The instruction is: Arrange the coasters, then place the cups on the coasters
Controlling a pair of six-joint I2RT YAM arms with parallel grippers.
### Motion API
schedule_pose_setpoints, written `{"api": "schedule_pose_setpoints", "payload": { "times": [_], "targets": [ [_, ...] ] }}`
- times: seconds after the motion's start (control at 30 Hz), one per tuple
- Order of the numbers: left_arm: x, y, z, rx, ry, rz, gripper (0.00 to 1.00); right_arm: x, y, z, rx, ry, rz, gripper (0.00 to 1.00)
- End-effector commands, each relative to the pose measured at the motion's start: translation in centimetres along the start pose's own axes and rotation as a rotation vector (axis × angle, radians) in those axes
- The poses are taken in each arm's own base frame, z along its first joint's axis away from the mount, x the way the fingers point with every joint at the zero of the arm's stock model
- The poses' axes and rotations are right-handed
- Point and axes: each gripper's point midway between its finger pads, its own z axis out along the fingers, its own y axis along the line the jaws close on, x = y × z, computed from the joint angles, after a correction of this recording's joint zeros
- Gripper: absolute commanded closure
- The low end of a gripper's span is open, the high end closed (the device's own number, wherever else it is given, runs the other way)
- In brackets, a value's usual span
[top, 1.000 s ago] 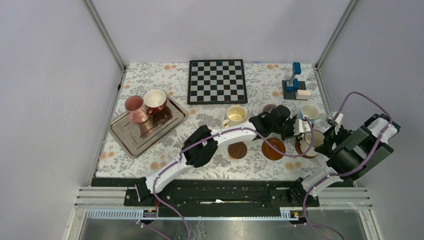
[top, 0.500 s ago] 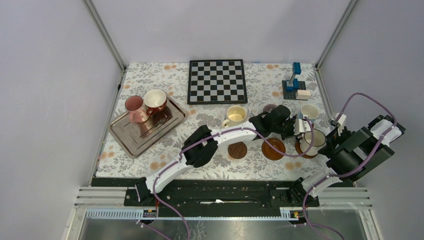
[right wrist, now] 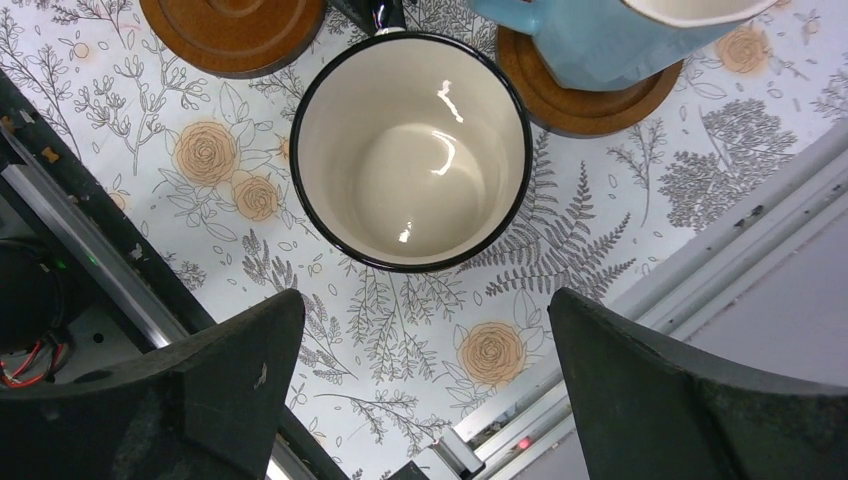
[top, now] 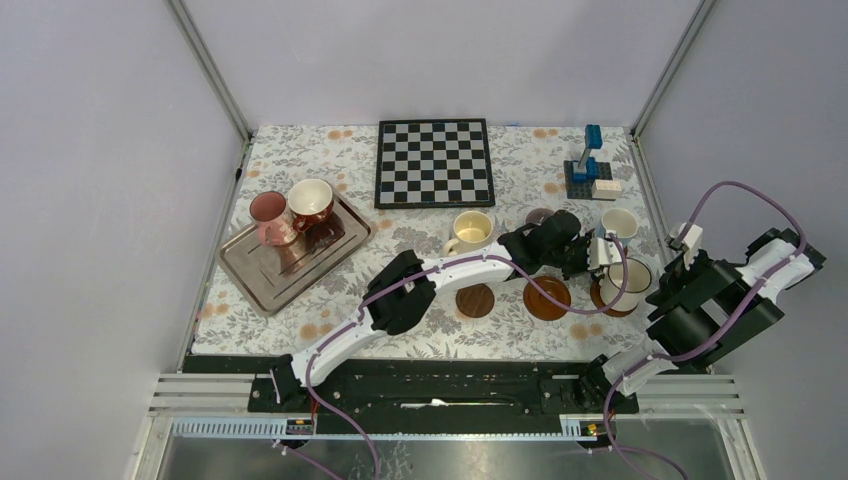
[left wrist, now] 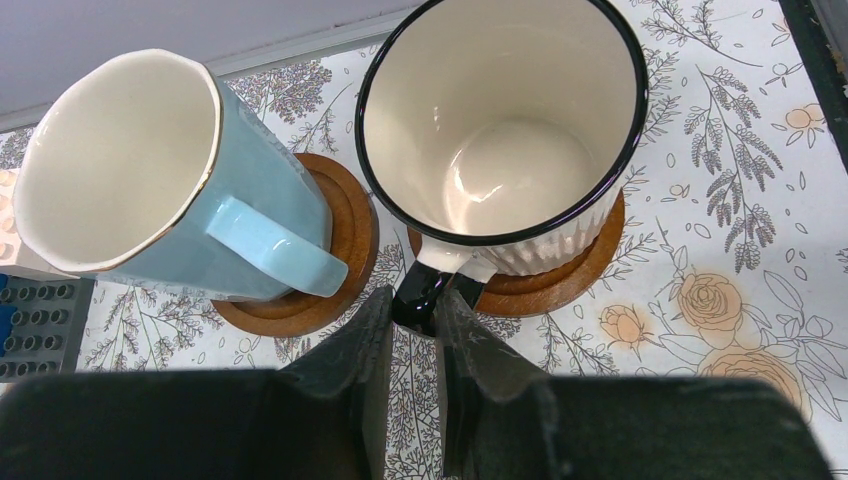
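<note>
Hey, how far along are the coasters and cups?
Done: the light blue mug and cream mug stand on coasters. In hand: the left gripper is shut on the handle of the white mug, which sits on its own coaster; the right gripper is open. Left: two bare coasters, and the pink mug and dark red mug on the tray.

The white mug (left wrist: 500, 150) has a black rim and handle; the blue mug (left wrist: 262, 190) is cream inside; the coasters (left wrist: 347, 228) are reddish-brown; the table (left wrist: 720, 200) bears grey leaves and orange roses; the chessboard (top: 434, 162) is black-and-white checked.
</note>
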Motion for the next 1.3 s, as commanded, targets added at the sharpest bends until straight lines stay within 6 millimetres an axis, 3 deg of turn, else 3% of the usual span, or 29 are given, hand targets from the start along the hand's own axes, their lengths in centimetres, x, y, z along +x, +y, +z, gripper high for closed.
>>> {"api": "schedule_pose_setpoints", "payload": {
  "times": [0.0,0.27,0.47,0.7,1.03,1.27],
  "targets": [
    [-1.8,1.6,-0.9,-0.06,-0.023,0.028,1.0,-3.2,-2.2,-1.4,0.063,-0.013,-0.643,0.0],
    [-1.9,1.5,-1.0,-0.055,-0.026,0.028,1.0,-5.3,-2.7,-2.4,0.149,-0.035,-0.67,0.0],
    [-2.4,1.1,-1.3,-0.052,-0.034,0.024,1.0,-7.9,-3.7,-3.5,0.257,-0.136,-0.519,0.0],
    [-4.0,0.3,-1.6,-0.041,-0.053,0.034,0.92,-7.4,-3.9,-3.2,0.315,-0.153,-0.341,0.0],
    [-5.2,0.1,-2.2,-0.038,-0.068,0.026,0.83,-4.6,-2.6,-2.1,0.367,-0.034,-0.293,0.01],
    [-5.7,-0.1,-2.5,-0.03,-0.076,0.011,0.68,-5.2,-1.2,-2.2,0.346,-0.028,-0.291,0.03]
  ]
}}
